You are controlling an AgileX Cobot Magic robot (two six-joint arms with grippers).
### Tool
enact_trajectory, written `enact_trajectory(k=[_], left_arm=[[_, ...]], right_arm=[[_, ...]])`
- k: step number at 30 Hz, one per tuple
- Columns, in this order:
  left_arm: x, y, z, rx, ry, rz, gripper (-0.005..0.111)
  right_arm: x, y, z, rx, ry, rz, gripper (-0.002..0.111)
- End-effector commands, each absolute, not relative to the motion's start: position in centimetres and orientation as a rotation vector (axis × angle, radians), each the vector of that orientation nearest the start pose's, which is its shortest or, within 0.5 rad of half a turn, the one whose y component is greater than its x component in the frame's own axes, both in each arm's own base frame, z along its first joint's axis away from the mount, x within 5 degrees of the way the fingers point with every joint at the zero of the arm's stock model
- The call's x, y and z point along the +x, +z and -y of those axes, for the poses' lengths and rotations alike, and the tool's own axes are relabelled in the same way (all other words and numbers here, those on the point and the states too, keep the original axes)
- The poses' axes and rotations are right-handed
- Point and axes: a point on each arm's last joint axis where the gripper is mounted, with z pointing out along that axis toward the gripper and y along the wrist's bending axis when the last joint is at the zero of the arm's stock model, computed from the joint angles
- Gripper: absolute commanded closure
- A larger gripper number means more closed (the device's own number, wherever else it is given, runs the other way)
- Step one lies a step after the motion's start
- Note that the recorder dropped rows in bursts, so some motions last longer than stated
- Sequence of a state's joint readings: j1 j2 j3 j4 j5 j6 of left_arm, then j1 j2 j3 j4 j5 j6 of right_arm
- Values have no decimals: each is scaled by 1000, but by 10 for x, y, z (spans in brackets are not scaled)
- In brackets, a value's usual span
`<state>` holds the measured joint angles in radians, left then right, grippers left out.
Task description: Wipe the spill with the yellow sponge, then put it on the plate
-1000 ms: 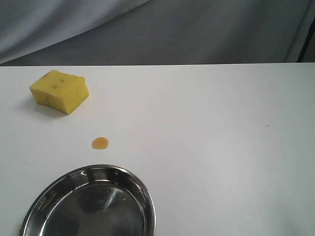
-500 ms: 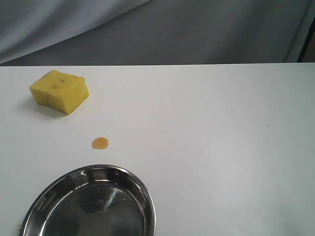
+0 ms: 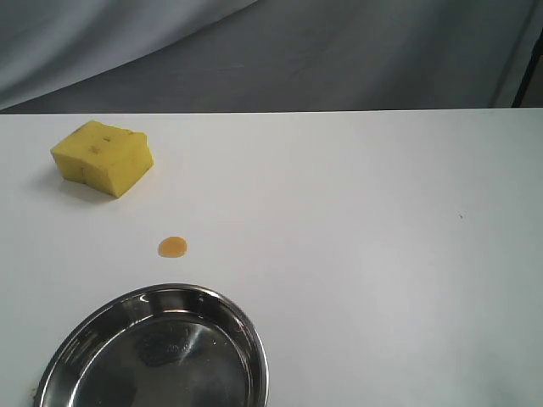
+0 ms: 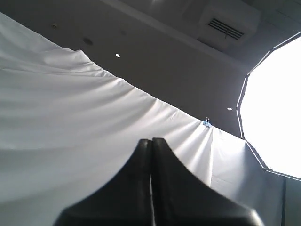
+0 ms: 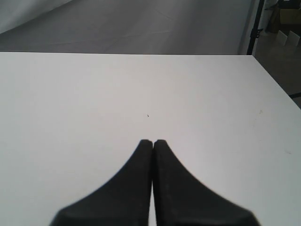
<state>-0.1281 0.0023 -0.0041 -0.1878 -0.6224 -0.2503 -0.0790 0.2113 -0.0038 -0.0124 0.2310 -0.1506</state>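
The yellow sponge [image 3: 103, 158] lies on the white table at the far left of the exterior view. A small orange-amber spill [image 3: 172, 247] sits between the sponge and the shiny steel plate [image 3: 248, 335], which stands at the front left edge. Neither arm appears in the exterior view. My left gripper [image 4: 151, 140] is shut with nothing in it and points up at a white backdrop cloth. My right gripper [image 5: 153, 141] is shut and empty, over bare white table; the sponge, spill and plate are out of both wrist views.
The white table [image 3: 382, 254] stretches to the right, with a tiny dark speck [image 3: 461, 217] on it. A grey cloth backdrop [image 3: 280, 51] hangs behind the far edge. A bright softbox light [image 4: 275, 108] shows in the left wrist view.
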Motion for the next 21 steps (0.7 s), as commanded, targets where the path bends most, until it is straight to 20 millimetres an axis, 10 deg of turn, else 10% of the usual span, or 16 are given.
enact_trajectory(k=[1, 21], left_arm=[[37, 262, -6, -217, -410, -880, 107], [110, 301, -1, -6, 79, -1183, 107]], right_arm=[[69, 179, 6, -71, -162, -1923, 108], [69, 179, 6, -71, -162, -1923, 108]])
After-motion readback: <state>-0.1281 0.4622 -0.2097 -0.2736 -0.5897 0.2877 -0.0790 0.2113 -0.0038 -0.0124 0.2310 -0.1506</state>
